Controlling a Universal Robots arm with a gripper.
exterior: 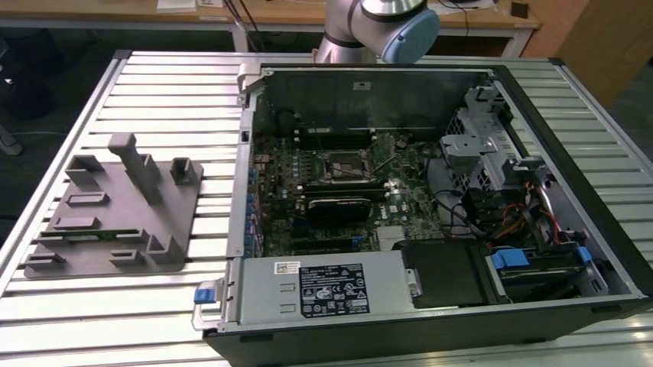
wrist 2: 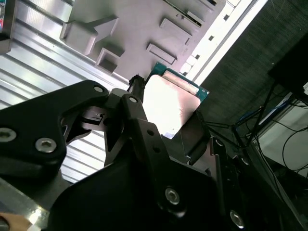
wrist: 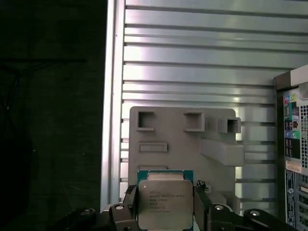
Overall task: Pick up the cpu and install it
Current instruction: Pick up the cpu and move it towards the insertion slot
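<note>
**Ribbed counter, open case, cpu in the tool's grip**

Ribbed aluminium slats make up the counter (exterior: 153, 69), and two things share it. A grey fixture plate (exterior: 112, 214) lies near the counter's edge on the exterior view's left. An open computer case (exterior: 429, 214) fills the middle and reaches almost to the edge on the exterior view's right. A bare strip of slats runs between plate and case, and more bare slats lie behind the plate toward the far edge. The arm (exterior: 383, 23) rises at the far edge, behind the case.

In both wrist views the tool (wrist: 165, 207) pinches the cpu (wrist: 165, 202) by two opposite sides, one black finger (wrist: 130, 198) pressed against each. Its silver top faces the first wrist camera and a thin green rim shows around it. Behind the cpu in that view lie the fixture plate (wrist: 178, 144), with its upright blocks and pockets, then the counter's edge and the dark floor (wrist: 48, 120) just beyond it. The second wrist view shows the cpu (wrist 2: 171, 103) in the tool (wrist 2: 166, 115), with the plate (wrist 2: 134, 29) past it.

Inside the case the motherboard socket (exterior: 345, 164) sits near the middle. Metal walls ring it, with a drive cage and cable bundles on the exterior view's right and the power supply (exterior: 316, 287) along the near wall.
</note>
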